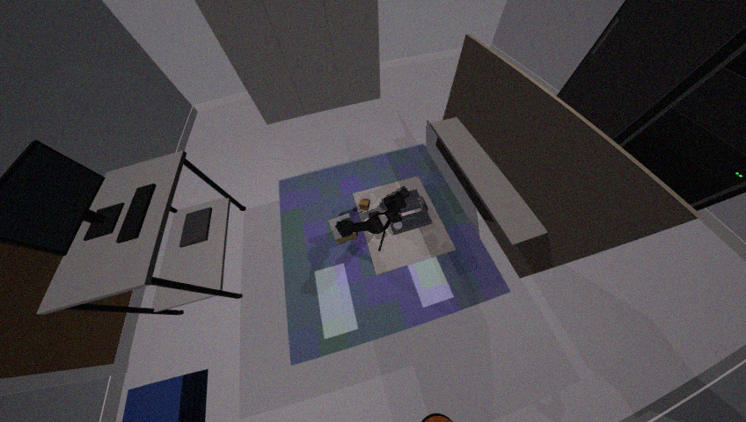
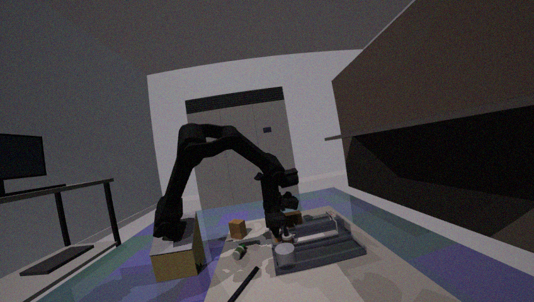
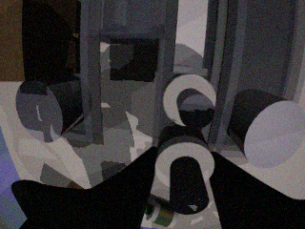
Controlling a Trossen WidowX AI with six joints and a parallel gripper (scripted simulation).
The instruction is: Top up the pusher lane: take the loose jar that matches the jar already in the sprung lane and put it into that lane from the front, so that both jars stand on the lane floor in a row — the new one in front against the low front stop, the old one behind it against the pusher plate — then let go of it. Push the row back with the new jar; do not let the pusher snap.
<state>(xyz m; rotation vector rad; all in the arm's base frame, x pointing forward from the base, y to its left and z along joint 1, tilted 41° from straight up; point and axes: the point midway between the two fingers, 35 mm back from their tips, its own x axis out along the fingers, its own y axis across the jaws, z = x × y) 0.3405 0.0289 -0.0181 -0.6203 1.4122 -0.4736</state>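
My gripper (image 2: pixel 280 235) (image 3: pixel 182 155) points down at the front end of the grey rack (image 2: pixel 329 254) (image 3: pixel 262 43). It is shut on a jar (image 3: pixel 163 164) with a pale ring-shaped top and a dark knob. Its body is mostly hidden by the fingers; a little orange shows there in the exterior view. Right behind it in the wrist view, the old jar (image 3: pixel 171 97) with a like pale top stands in the sprung lane, close to or touching the held one. A pale strip (image 3: pixel 191 24) (image 2: pixel 318 236) runs behind it. The pusher plate is not clear. Whether the held jar touches the lane floor is hidden.
A large pale cylinder (image 2: pixel 285 255) (image 3: pixel 275 135) stands at the lane's right, a dark grey cylinder (image 3: pixel 39 112) at the left. A green-and-white jar (image 2: pixel 238 252) (image 3: pixel 162 216) lies on its side in front. An orange box (image 2: pixel 237 229) and a black bar (image 2: pixel 243 284) are nearby.
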